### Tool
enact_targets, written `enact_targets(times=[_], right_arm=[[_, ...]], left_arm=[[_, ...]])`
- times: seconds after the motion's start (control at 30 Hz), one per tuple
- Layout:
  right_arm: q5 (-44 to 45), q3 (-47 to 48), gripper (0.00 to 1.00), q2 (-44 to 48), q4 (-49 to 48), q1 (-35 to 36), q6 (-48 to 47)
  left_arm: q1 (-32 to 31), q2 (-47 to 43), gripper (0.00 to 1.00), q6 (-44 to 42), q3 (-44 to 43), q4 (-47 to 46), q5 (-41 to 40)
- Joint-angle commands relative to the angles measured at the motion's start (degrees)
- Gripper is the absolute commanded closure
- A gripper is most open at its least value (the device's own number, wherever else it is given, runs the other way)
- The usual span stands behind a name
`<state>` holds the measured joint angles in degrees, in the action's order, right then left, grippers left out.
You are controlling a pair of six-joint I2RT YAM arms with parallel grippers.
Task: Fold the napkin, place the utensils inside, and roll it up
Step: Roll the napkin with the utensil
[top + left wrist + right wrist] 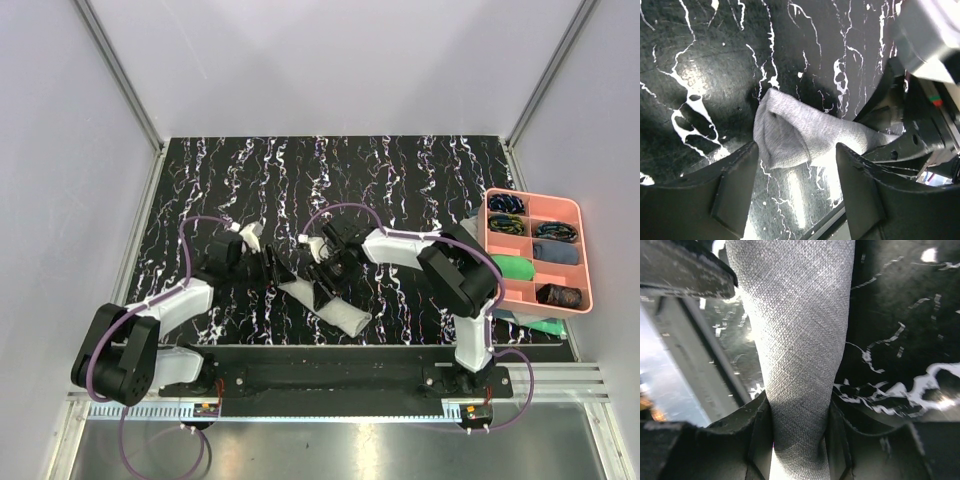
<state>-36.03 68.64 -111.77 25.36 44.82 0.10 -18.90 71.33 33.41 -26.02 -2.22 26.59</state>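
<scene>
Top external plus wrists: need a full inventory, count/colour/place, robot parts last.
table: 1, black with white veining, under everything
napkin: 1, light grey, rolled, lying diagonally near the front edge
utensils: none visible
tray: 1, pink, compartmented, right edge of the table
green cloth: 1, in the tray
grey-blue cloth: 1, in the tray
dark items: about 4, in tray compartments, too small to identify
teal item: 1, just below the tray, partly hidden
left gripper: open, fingers either side of one napkin end
right gripper: shut on the napkin
</scene>
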Motion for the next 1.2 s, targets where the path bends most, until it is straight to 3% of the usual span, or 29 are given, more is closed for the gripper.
enact_targets(times=[0.0, 0.43, 0.53, 0.57, 0.7, 1.0, 1.17], right_arm=[[-4.13, -0.18, 0.55, -5.21, 2.32, -0.87, 1.92], [-7.3, 1.05, 0.52, -8.2, 1.35, -3.51, 5.09], [-6.77, 1.06, 0.5, -8.03, 1.44, -3.6, 5.7], [-6.6, 0.97, 0.49, -7.86, 1.27, -3.6, 5.79], [-3.27, 0.62, 0.34, -5.31, 1.44, -3.68, 7.54], [16.51, -3.42, 0.05, 9.8, -1.45, -1.76, 6.94], [28.73, -6.06, 0.0, 14.12, -2.78, 5.71, 3.95]], left_arm=[[0.17, -0.75, 0.38, 0.69, 0.71, -9.38, 1.54], [0.0, 4.25, 0.63, 0.43, 1.32, -11.76, 3.73], [0.0, 4.87, 0.73, 0.34, 1.15, -12.28, 4.17], [-0.09, 5.05, 0.82, 0.25, 0.8, -12.37, 4.26], [-0.18, 6.27, 1.0, 0.17, -0.26, -11.58, 4.26], [0.0, 9.61, 1.0, 0.52, -4.47, -6.49, 1.97], [0.0, 11.72, 1.0, 0.34, -6.67, -4.99, 1.89]])
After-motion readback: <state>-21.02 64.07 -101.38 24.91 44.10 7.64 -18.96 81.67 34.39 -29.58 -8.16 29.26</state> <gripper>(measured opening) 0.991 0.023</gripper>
